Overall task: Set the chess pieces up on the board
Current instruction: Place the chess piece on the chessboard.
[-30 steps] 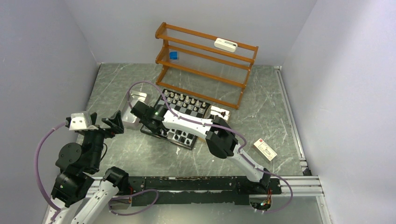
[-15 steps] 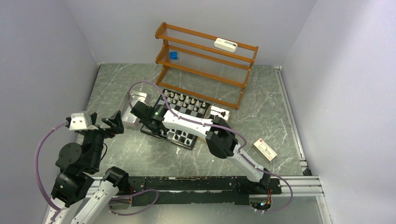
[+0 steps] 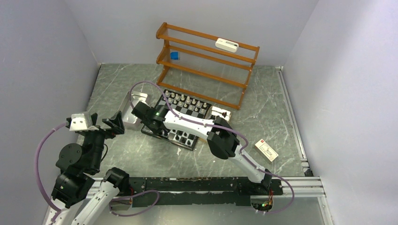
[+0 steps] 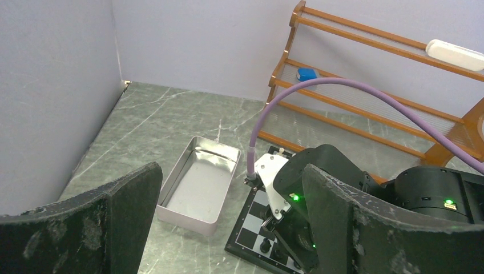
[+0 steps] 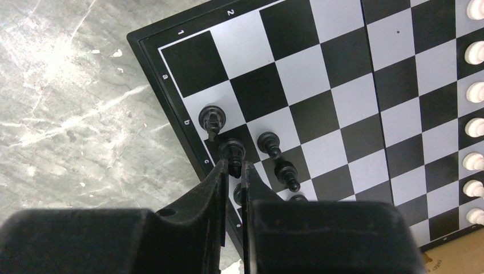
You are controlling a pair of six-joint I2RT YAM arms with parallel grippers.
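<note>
- While I am watching through the right wrist camera, the right gripper point(image 5: 233, 166) is pinching almost fully shut on a black piece point(image 5: 232, 150). That piece is standing on the edge row of the board point(image 5: 319, 85), on the square by the letter c.
- I am worrying about the neighbouring black pieces point(image 5: 212, 119). One is sitting just beside it on the b square and two more are crowding the next row, so any sideways drift while the fingers point(image 5: 214, 182) are opening could be toppling them.
- I am judging the grip as thin, high on the piece. If its base is not sitting flat at release, it may be tipping over the rim onto the table point(image 5: 68, 85).
- From overhead the arm point(image 3: 187, 123) is covering much of the board, so I am relying on one camera for clearance.
- White pieces point(image 5: 474, 54) are lining the far side, well apart from this risk.
- My left gripper point(image 4: 231, 188) is hanging wide open with nothing in it, near the metal tray point(image 4: 171, 208), away from the work.
</note>
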